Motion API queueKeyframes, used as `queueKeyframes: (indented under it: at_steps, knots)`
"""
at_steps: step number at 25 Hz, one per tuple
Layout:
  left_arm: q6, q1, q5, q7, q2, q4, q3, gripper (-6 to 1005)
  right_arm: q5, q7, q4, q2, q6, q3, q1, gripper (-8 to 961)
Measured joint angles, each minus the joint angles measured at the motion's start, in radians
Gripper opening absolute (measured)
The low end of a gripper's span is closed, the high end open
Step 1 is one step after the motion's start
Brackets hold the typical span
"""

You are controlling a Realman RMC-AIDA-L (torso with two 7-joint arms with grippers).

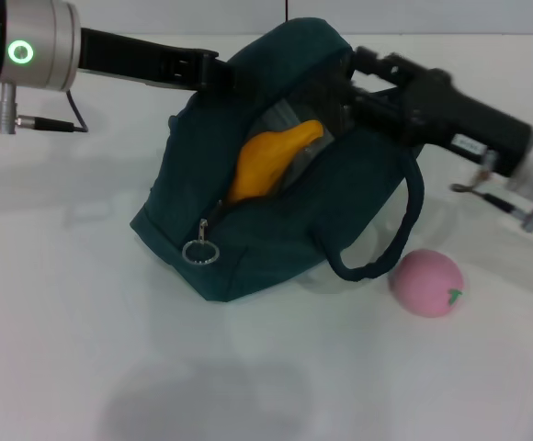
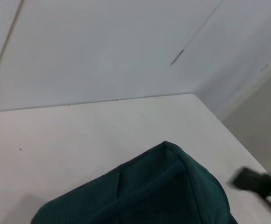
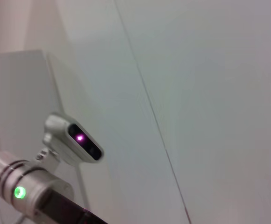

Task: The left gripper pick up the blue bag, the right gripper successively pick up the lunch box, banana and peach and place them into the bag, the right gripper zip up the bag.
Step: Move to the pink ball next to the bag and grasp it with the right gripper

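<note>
While the blue bag sits propped on the white table, its contents and attendants stand as follows.

Blue bag: held up at its far top edge by the left gripper, which reaches in from the robot's left. The grip appears meant to keep the mouth lifted and open for loading. Its fingertips are buried in the fabric, so they read as clamped on the bag, though the tips themselves are hidden.

Banana: lying in the open mouth, tilted, one end poking above the zipper line. Likely just set down.

Right gripper: at the bag's upper right rim, tips inside or against the opening near the banana's upper end. Its fingers are spread partly open.

Lunch box: not visible; presumably already inside under the banana, which is a judgement only.

Peach: on the table to the robot's right of the bag, just beyond the drooping handle, apart from it. Next item due.

Zipper pull: metal ring hanging at the near end of the open zipper, untouched.

Room: open table lies before and beside the peach, so approach from above is free. The handle loop near it could snag. The protruding banana may obstruct closing unless pushed deeper.
</note>
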Motion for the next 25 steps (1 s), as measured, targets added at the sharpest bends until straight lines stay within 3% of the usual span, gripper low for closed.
queueKeyframes:
  at_steps: [3,6,9,12,19,22,25]
  knots:
    - [-0.01,0.003,0.001,0.0,0.009,-0.004,-0.003,56,-0.005,0.026,-0.124,-0.005,-0.209,-0.01,-0.035,643]
    - [-0.025,0.007,0.008,0.002,0.014,-0.01,-0.004,56,0.007,0.128,-0.333,-0.004,-0.47,-0.021,-0.079,641]
    - [-0.031,0.009,0.01,0.006,0.017,-0.024,-0.004,56,0.043,0.309,-0.578,0.002,-0.594,-0.052,-0.12,639]
    - [-0.038,0.004,0.011,0.008,0.019,-0.037,-0.004,56,0.116,0.504,-0.851,0.011,-0.583,-0.22,-0.189,637]
    - [-0.075,-0.01,0.012,0.008,0.019,-0.07,-0.004,56,0.108,0.977,-1.431,0.0,-0.328,-0.828,-0.405,632]
    - [-0.081,-0.006,0.013,0.008,0.02,-0.073,-0.009,56,-0.014,1.134,-1.594,-0.001,-0.311,-0.971,-0.413,630]
    - [-0.081,-0.013,0.013,0.008,0.019,-0.075,-0.011,56,-0.09,1.239,-1.631,-0.002,-0.318,-1.054,-0.379,628]
